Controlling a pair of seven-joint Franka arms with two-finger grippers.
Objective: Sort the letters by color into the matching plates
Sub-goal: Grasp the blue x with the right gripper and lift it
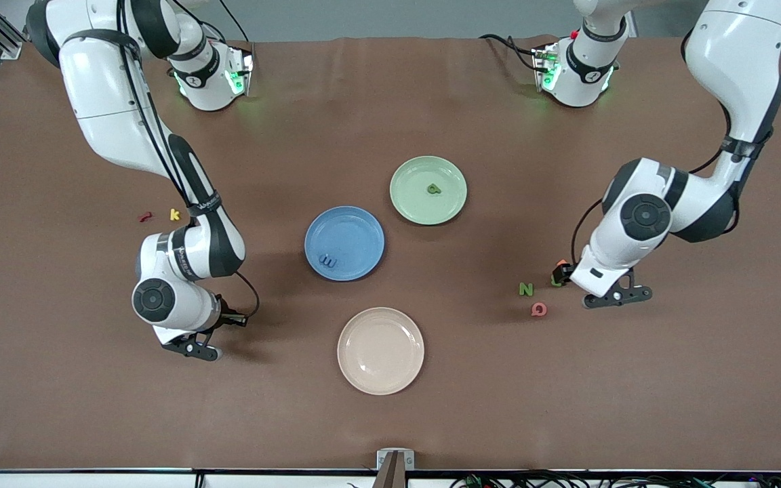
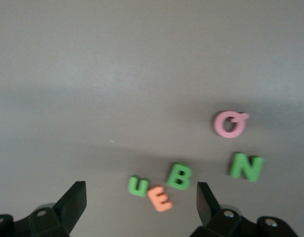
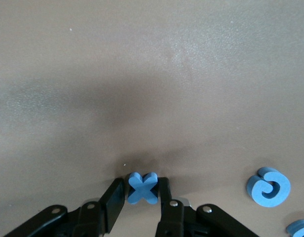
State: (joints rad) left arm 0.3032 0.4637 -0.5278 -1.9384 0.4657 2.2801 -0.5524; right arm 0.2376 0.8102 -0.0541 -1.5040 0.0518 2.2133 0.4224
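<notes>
My right gripper (image 3: 142,196) is shut on a blue X letter (image 3: 143,184), low over the table at the right arm's end; the arm hides the X in the front view (image 1: 192,346). Two more blue letters (image 3: 269,186) lie beside it. The blue plate (image 1: 356,227) holds one blue letter (image 1: 328,259). The pale green plate (image 1: 411,196) holds one green letter (image 1: 434,189). My left gripper (image 2: 142,203) is open and empty over a green u (image 2: 138,186) and a green B (image 2: 179,176). A green N (image 2: 246,167) lies beside them (image 1: 526,289).
An orange E (image 2: 160,198) lies against the green u and B, and a pink Q (image 1: 539,310) sits by the N. A cream plate (image 1: 380,350) stands nearest the front camera. A red letter (image 1: 145,217) and a yellow k (image 1: 174,215) lie toward the right arm's end.
</notes>
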